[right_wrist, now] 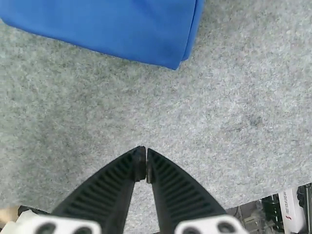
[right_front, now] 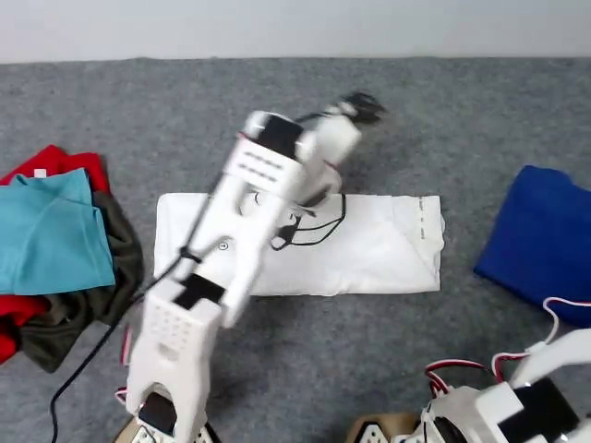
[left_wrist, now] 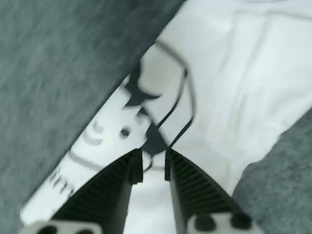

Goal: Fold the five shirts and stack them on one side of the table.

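Note:
A white shirt lies folded into a long strip at the middle of the grey table; in the left wrist view the white shirt lies beyond the fingers. My left arm stretches across it. The left gripper is raised over the shirt near its far edge. In its own view the left gripper is slightly open with nothing between its fingers. A folded blue shirt rests at the right side. My right gripper is shut and empty over bare table near the blue shirt.
A loose pile at the left edge holds a teal shirt, a red shirt and a dark olive shirt. Black cables hang from the left arm over the white shirt. The right arm's base sits at the front right.

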You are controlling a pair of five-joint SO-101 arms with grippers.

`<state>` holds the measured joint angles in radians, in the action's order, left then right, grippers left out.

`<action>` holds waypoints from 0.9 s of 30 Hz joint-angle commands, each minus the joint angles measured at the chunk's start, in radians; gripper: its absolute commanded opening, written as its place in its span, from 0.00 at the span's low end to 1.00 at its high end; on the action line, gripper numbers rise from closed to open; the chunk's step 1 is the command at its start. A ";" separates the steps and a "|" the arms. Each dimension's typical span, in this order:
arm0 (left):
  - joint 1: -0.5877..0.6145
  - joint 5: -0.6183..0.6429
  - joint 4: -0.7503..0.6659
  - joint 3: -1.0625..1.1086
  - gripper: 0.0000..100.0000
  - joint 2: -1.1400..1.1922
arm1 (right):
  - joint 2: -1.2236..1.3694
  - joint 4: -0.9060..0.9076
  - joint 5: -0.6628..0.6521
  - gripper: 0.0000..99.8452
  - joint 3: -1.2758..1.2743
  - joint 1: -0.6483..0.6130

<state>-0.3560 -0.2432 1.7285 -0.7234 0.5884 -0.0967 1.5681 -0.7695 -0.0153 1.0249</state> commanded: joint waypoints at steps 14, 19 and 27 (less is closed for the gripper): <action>0.560 0.009 -0.021 0.372 0.24 -0.256 | -0.047 0.005 0.005 0.01 0.043 -0.012; 0.575 0.009 -0.153 0.530 0.24 -0.256 | -0.050 0.007 0.005 0.01 0.043 -0.012; 0.586 0.014 -0.345 0.691 0.24 -0.244 | -0.051 0.008 0.005 0.01 0.043 -0.004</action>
<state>0.2209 -0.2248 1.4354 -0.0407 0.3982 -0.0967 1.5681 -0.7695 -0.0153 1.0249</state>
